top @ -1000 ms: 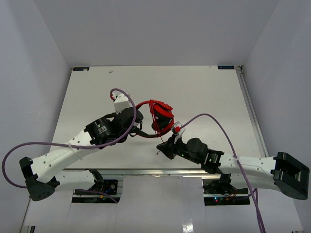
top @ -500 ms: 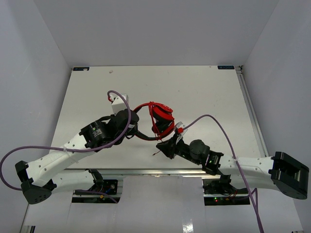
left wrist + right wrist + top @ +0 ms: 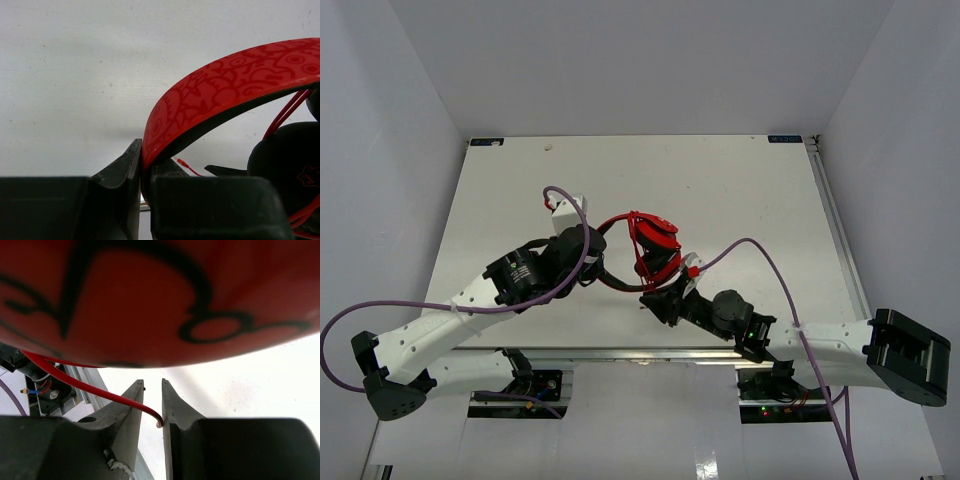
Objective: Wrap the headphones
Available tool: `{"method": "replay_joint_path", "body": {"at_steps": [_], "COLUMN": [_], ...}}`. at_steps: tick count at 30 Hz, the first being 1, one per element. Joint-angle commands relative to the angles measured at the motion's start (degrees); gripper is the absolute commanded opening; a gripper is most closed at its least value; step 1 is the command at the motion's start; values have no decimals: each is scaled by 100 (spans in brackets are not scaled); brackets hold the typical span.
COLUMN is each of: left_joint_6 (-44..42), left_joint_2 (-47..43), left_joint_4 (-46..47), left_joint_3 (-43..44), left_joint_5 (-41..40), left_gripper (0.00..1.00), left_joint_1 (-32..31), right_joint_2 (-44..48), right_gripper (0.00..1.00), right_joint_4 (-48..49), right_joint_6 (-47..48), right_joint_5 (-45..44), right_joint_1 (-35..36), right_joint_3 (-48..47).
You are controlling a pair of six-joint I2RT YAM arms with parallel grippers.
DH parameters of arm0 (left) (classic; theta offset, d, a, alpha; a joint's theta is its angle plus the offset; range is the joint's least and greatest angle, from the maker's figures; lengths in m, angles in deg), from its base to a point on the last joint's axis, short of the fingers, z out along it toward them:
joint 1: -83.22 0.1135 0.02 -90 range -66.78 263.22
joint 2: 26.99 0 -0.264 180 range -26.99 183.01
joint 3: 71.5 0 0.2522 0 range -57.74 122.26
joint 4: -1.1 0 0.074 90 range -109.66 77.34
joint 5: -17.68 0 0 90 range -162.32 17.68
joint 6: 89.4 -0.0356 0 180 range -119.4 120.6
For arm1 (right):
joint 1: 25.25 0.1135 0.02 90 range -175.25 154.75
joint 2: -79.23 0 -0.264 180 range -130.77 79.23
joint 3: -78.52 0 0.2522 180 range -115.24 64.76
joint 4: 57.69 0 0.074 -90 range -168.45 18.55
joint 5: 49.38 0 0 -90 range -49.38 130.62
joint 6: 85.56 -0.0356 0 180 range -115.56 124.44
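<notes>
Headphones (image 3: 650, 245) sit mid table (image 3: 750, 190). Left gripper (image 3: 145, 156), at their 9 o'clock, clamps the headband (image 3: 225, 80). Right gripper (image 3: 152, 386), at 6 o'clock, is narrowly parted with the cable (image 3: 90, 388) between its jaws.

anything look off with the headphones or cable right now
Nothing damaged. The headphones sit tilted, headband pinched in the left hand; the red cable lies loose in the narrow gap of the right hand, not clamped.
</notes>
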Motion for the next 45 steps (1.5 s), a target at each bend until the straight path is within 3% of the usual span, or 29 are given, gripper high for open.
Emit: {"method": "replay_joint_path", "body": {"at_steps": [1, 22, 34, 45], "left_joint_6": [229, 247, 254, 224], "left_joint_2": [-153, -214, -230, -224], "left_joint_4": [601, 661, 742, 754], "left_joint_3": [172, 183, 111, 246], "left_joint_5": [318, 465, 541, 568], "left_gripper": [0, 0, 0, 0], "left_joint_1": [2, 2, 2, 2], "right_joint_2": [-94, -567, -578, -476], "right_gripper": [29, 33, 41, 51], "right_joint_4": [406, 992, 939, 1101], "right_joint_6": [235, 433, 642, 887], "right_joint_5": [-140, -228, -481, -204], "right_joint_1": [43, 36, 43, 47], "right_joint_3": [121, 376, 364, 461]}}
